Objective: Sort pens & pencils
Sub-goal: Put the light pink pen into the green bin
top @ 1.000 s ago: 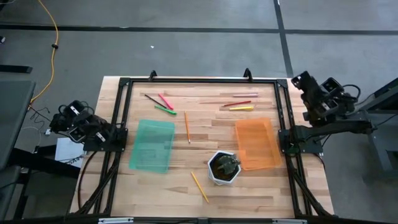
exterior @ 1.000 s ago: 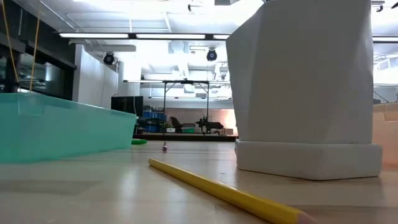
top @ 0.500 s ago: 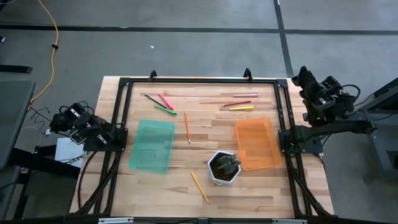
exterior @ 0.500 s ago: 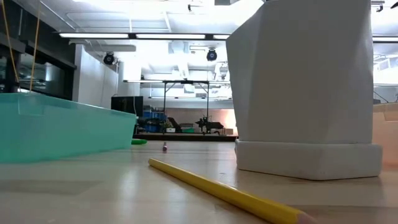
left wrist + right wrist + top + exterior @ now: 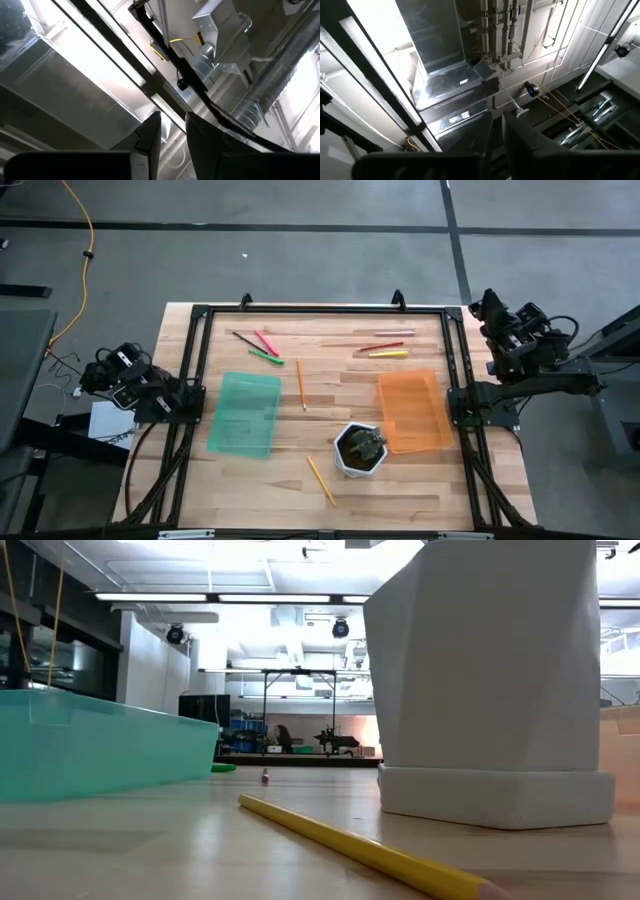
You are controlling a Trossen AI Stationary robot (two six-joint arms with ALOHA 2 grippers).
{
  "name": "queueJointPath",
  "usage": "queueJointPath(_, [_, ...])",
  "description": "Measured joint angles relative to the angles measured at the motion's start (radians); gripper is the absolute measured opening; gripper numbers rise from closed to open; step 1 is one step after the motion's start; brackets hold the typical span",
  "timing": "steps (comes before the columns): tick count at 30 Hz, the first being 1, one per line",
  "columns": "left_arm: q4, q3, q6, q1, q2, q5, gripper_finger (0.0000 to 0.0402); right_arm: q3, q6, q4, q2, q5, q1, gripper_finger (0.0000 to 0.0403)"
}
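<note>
Wooden table, nothing sorted yet

Wood carries every stick, none in a bin. My pens (image 5: 264,346) lie in two clusters near the far edge: a pink, a green and a dark one fanned together beyond the green bin (image 5: 246,413), and a pale pink and a yellow one beyond the orange bin (image 5: 412,411). My pencils (image 5: 320,479) are scattered: a yellow one near the front beside the white plant pot (image 5: 360,448), an orange one (image 5: 300,383) between the bins, and a thin red-brown one (image 5: 381,346) in the far cluster.

I judge all of them light, stiff and smooth, apt to roll or pivot if pinched off-centre. I would take each at its middle, across the shaft. The fanned pens touch or nearly touch, so I would start with an outer one.

My left gripper (image 5: 172,137) is parked off the table's left edge, pointing at the ceiling, fingers narrowly parted. My right gripper (image 5: 497,145) sits off the right edge, likewise upturned; fingers nearly together, holding nothing.
</note>
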Motion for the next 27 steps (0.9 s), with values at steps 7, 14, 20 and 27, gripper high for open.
queueJointPath(7, [0.045, 0.016, -0.082, 0.0, 0.0, 0.01, 0.0079, 0.0, 0.032, -0.02, 0.001, 0.0, 0.0, 0.0033])
queueJointPath(14, [-0.349, 0.183, -0.26, 0.0, 0.001, -0.318, 0.0078, 0.0, 0.061, -0.021, 0.054, -0.001, 0.0, 0.0033])
queueJointPath(20, [-1.025, 0.41, -0.524, 0.0, 0.067, -0.721, 0.0078, 0.0, 0.087, -0.118, 0.152, -0.001, 0.0, 0.0033])
queueJointPath(27, [-1.424, 0.564, -0.825, 0.0, 0.189, -0.834, 0.0078, 0.19, 0.262, -0.831, 0.321, 0.039, 0.0, 0.0032])
